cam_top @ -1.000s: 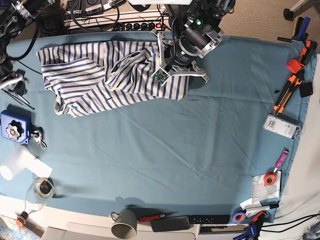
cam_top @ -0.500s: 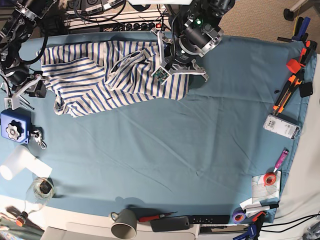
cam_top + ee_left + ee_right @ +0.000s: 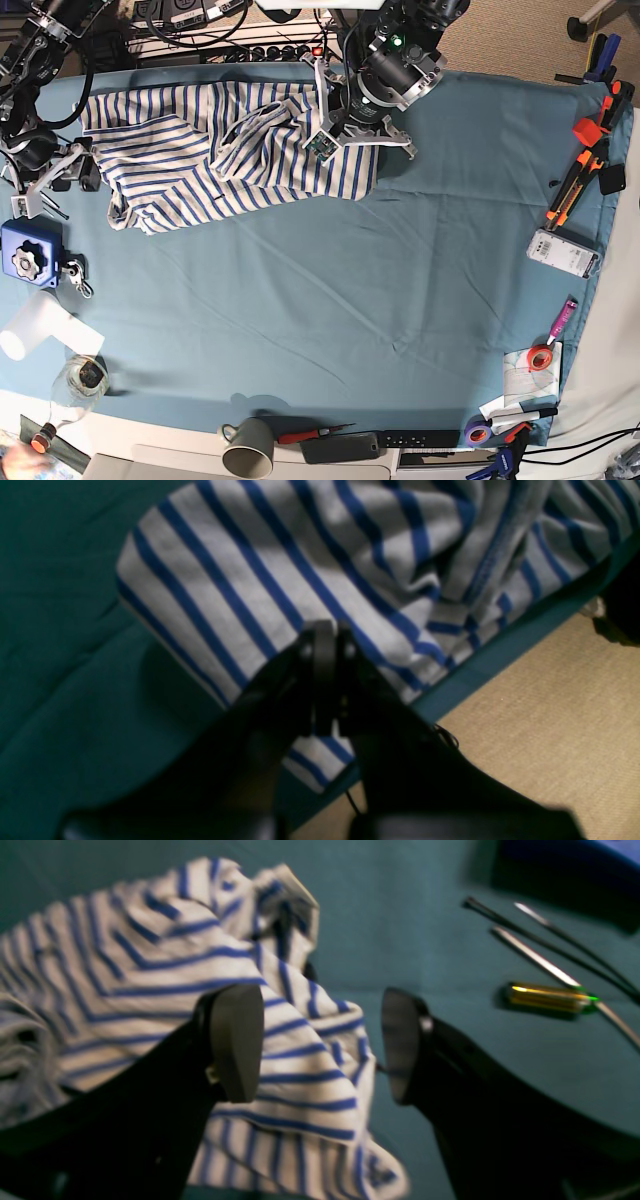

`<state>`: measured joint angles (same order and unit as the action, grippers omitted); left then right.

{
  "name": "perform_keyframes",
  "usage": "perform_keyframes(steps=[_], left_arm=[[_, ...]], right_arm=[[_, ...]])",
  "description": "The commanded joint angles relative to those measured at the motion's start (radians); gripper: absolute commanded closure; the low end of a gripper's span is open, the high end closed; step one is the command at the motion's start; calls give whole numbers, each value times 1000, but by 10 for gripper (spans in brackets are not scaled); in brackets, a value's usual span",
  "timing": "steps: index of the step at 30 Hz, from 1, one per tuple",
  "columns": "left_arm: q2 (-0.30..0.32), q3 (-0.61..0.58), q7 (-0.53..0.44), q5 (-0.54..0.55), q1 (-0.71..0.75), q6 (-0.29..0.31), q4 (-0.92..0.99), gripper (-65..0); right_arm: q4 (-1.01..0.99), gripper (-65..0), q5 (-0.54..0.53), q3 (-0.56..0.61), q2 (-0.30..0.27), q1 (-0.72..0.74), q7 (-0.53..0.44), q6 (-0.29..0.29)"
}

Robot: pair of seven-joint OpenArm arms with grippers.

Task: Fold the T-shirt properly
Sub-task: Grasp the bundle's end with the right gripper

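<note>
T-shirt [image 3: 225, 150] lies crumpled along the far edge of the teal table cloth [image 3: 330, 300], bunched toward the middle. Left gripper [image 3: 325, 630] is clenched, jaws pressed together above the shirt's striped edge; whether cloth is pinched between them cannot be told. Right gripper [image 3: 320, 1045] is spread wide over the shirt's other end, gripping nothing, with a screwdriver [image 3: 550, 996] lying near.

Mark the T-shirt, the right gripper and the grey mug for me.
T-shirt [image 3: 170, 160], base view, striped body left of the bunched middle.
Right gripper [image 3: 320, 1045], right wrist view, midway between its open fingertips.
Grey mug [image 3: 250, 450], base view, its outer wall at the table's near edge.
</note>
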<state>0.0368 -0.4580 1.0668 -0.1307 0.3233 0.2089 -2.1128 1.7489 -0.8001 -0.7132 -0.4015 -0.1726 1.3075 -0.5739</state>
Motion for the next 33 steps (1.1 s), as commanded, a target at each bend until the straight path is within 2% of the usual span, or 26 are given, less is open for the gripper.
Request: perform_keyframes(steps=[1, 3, 6, 8, 14, 17, 22, 25, 28, 33], left_arm=[[-6, -3, -21, 3, -2, -3, -15, 0], [-6, -3, -21, 4, -2, -3, -15, 0], [-6, -3, -21, 3, -2, -3, -15, 0], [-6, -3, -21, 3, -2, -3, -15, 0], [-6, -3, -21, 3, -2, -3, -15, 0], [-6, -3, -21, 4, -2, -3, -15, 0], [-6, -3, -36, 4, -2, -3, -15, 0], [-6, -3, -36, 4, -2, -3, -15, 0], [-6, -3, -37, 4, -2, -3, -15, 0], [-6, -3, -40, 3, -2, -3, -15, 0]], right_arm=[[16, -367, -33, -8, -25, 8, -28, 8], [16, -367, -47, -8, -24, 10, -53, 9], [16, -367, -10, -8, -22, 13, -126, 9], [1, -367, -8, -8, -23, 17, -132, 10], [-182, -367, -79, -8, -25, 37, -100, 1], [-277, -367, -79, -8, -25, 64, -70, -35], [-397, -367, -82, -8, -25, 126, 34, -92], [-446, -367, -82, -7, -24, 148, 39, -104], [-468, -367, -106, -2, -23, 157, 89, -105], [-468, -366, -165, 79, -23, 156, 89, -114]])
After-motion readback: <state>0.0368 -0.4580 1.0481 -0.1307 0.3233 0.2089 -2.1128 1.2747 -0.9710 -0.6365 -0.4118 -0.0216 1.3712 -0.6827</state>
